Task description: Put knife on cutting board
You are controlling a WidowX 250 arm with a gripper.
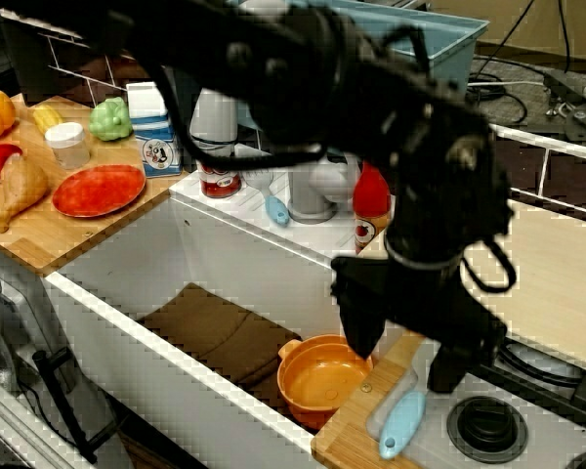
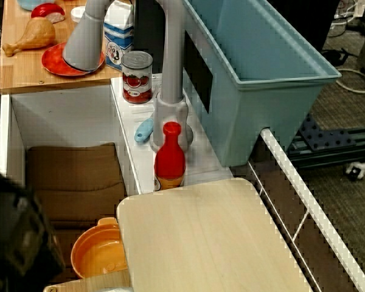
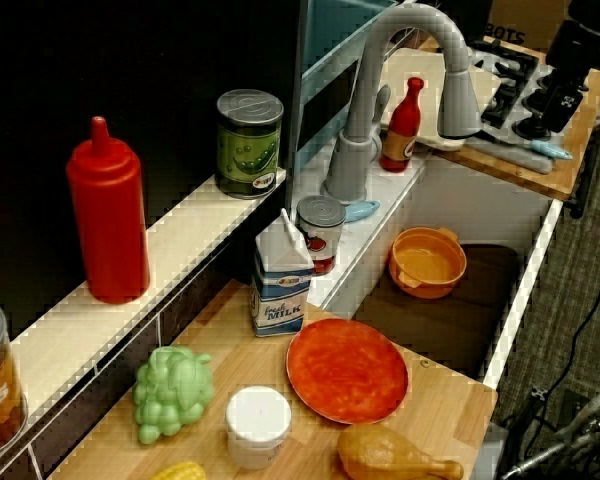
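Blue-handled knife | on counter edge (gripper above) | untouched

front view: near | overhead view: steep | far-end view: wide | shared: sink

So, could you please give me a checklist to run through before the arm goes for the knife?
1. Knife found: ok. The knife lies on the wooden counter by the stove.
2. Fingers apart: ok. The gripper is open, in the front view.
3. Fingers level with the handle: cannot tell; they look just above it.
4. Landing spot free: ok. The cutting board is bare in the view from above.
5. Margin from edge: not ok. The knife sits near the counter's edge, beside the orange pot in the sink.
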